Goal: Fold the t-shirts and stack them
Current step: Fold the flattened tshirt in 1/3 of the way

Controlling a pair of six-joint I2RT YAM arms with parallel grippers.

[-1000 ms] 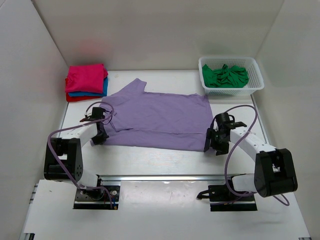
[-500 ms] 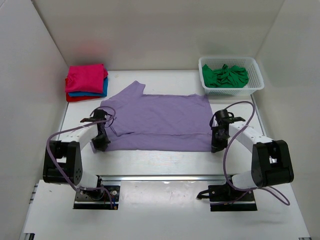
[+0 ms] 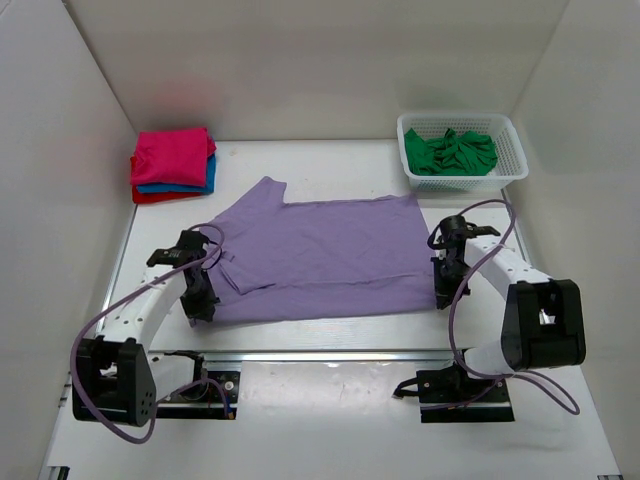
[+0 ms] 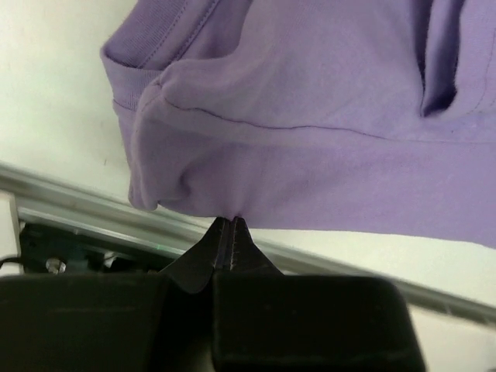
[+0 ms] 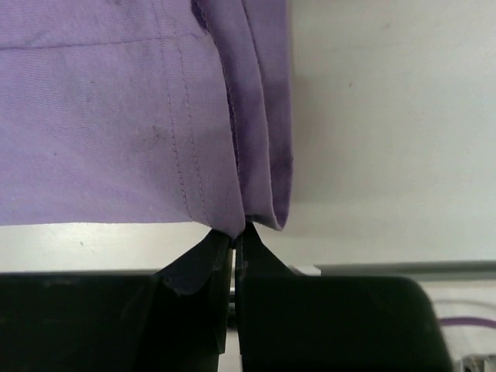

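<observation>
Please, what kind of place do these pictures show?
Probably a robot test cell in a laboratory, not a home: plain white walls enclose a white table, a lilac t-shirt lies spread on it, and a white lattice basket holds a green t-shirt.

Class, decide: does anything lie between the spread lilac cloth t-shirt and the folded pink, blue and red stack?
Nothing visible: only bare white table lies between the lilac t-shirt and the folded stack.
</observation>
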